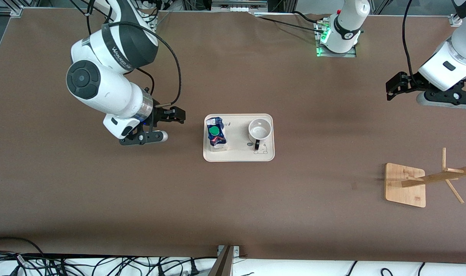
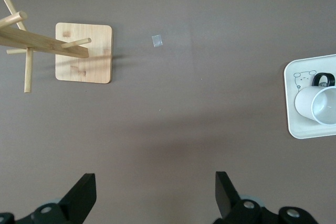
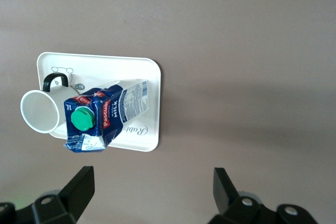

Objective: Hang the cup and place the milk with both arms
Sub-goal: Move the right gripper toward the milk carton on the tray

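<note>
Brown matting covers the whole table (image 1: 233, 207), from the robot bases along the top of the front view down to the white edge strip at the bottom of the frame. A cream tray (image 1: 238, 155) lies at frame centre, with wide bare surface on every side of it.

The milk (image 1: 215, 133) stands upright in the tray's half toward the right arm's end, close to that rim, green cap up. The cup (image 1: 260, 129) stands upright in the other half, mouth up, its black handle pointing toward the front camera. The two are apart, with bare tray floor between them.

The right gripper (image 1: 171, 117) hangs over bare table at centre left of the frame, just beside the tray's edge, with a strip of table showing between them. In the right wrist view its fingers (image 3: 79, 184) stand wide apart with nothing between them.

The left gripper (image 1: 394, 87) hangs over bare table at the upper right of the frame, well apart from the tray. Its fingers (image 2: 84, 195) are likewise spread wide and hold nothing.

A wooden cup rack (image 1: 405, 184) stands at the lower right of the frame, near the table's end, its pegged post leaning out toward the frame edge. Open table separates it from the tray.
</note>
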Tool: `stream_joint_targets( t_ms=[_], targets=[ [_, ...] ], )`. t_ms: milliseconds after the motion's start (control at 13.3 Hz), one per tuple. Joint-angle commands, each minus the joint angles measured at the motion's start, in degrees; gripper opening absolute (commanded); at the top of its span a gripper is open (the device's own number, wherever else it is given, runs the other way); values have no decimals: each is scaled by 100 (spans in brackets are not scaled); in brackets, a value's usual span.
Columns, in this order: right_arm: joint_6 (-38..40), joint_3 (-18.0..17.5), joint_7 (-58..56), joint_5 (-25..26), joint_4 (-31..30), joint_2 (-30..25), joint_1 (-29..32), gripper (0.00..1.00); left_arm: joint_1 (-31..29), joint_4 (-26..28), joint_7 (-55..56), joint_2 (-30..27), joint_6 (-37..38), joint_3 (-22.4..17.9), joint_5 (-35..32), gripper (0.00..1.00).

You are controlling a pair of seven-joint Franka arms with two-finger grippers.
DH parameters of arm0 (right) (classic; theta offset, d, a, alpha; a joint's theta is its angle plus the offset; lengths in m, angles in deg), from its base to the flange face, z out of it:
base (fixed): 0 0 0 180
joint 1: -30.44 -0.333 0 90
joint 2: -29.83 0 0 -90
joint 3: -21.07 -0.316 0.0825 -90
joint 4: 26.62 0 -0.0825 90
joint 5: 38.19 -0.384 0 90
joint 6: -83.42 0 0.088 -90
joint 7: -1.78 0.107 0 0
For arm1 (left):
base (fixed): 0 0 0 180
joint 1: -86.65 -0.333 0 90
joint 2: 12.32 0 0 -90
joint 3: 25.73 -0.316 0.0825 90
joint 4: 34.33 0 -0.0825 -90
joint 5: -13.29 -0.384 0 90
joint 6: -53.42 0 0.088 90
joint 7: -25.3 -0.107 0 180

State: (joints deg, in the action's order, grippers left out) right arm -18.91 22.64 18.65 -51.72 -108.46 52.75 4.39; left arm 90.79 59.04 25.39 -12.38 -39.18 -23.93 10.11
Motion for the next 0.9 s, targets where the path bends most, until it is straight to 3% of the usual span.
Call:
stream_joint_targets(
  t_ms=[0, 377, 678, 829],
  targets=[
    [-226, 63, 150, -97, 19, 160, -250, 100, -19, -223, 35, 112, 154, 5, 71, 100],
    [-717, 63, 862, -369, 45, 397, -391, 100, -45, -223, 26, 112, 154, -4, 80, 100],
    [-1087, 72, 862, -352, 45, 485, -1058, 100, -45, -223, 35, 112, 154, -4, 80, 100],
    [-1087, 72, 1046, -360, 45, 520, -1112, 100, -45, -232, 35, 112, 154, -4, 89, 100]
  ],
)
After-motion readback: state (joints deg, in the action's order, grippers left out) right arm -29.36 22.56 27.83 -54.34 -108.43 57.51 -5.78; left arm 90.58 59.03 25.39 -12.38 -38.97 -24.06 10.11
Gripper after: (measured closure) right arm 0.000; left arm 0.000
